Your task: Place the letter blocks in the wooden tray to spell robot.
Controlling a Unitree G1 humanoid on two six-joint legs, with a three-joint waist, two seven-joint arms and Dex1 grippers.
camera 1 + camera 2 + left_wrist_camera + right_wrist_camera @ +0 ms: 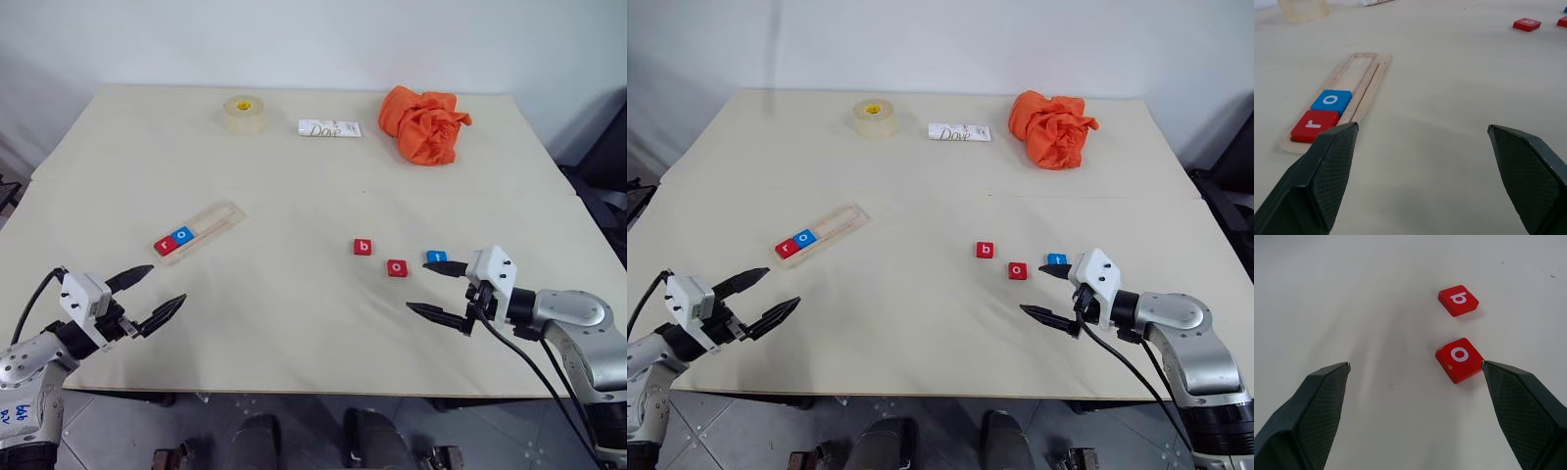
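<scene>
We see r and o in the tray [220,220]; b [363,247], o [396,267], t [436,257] lie flat on the counter [294,323]. Both grippers, left [157,299] and right [438,291], spread fingers wide, empty. Light, stiff, slick tiles: we'd pinch opposite edges.

The two head views look forward and down from above the near edge of the counter [294,323], taking in its whole top; they share nearly the same scene. The left wrist view sits low and close, facing the wooden tray [1359,78] at its 11 o'clock. The right wrist view, as near, faces the red b block [1458,300] at 1 o'clock.
</scene>
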